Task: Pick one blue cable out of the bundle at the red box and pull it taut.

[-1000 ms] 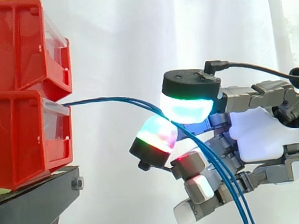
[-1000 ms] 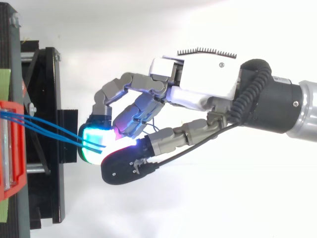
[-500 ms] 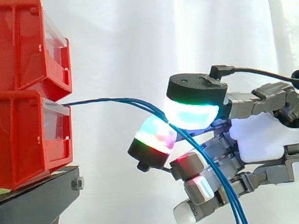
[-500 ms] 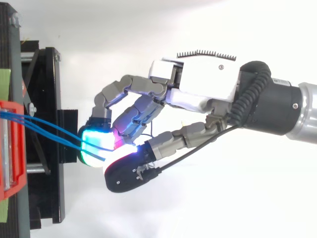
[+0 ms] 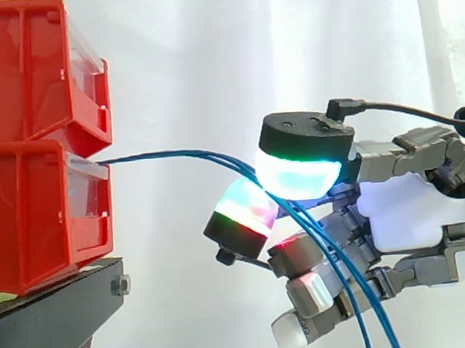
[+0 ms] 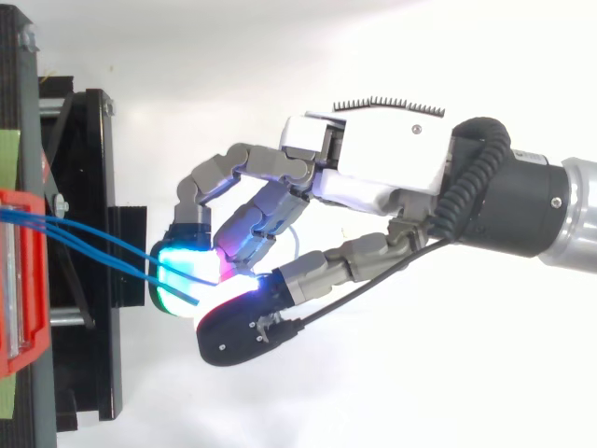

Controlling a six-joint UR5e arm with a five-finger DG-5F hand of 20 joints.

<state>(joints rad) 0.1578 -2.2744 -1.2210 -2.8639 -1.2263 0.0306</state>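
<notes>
The hand [image 5: 408,210] is closed in a pinch. Its thumb pad [image 5: 297,174], glowing cyan and green, sits on top. A second pad [image 5: 243,211], lit red and green, presses up from below, and the remaining fingers are curled in under the palm. Between the two pads run the blue cables [image 5: 176,154]. From where I stand more than one strand seems to go through the gap, and I cannot tell whether the pads hold a single cable or several.

The hand stands well out from the open front of the red box [image 5: 37,209], about level with its top edge. The cables come out at the box's front lip and run nearly level for a stretch. They then bend down in a soft arc into the pinch. Past the pads, on the side away from the box, the loose ends hang down over the curled fingers. From above, the strands [image 6: 93,245] fan slightly as they leave the box and close together at the pads.

The box is the lower of two, with another red bin [image 5: 29,68] on top, and both rest on a black stand [image 5: 51,311].

I would say the grasp is made, though singling out one cable looks doubtful. The run from the box curves rather than lying straight, so the pull away from the box remains to be done.
</notes>
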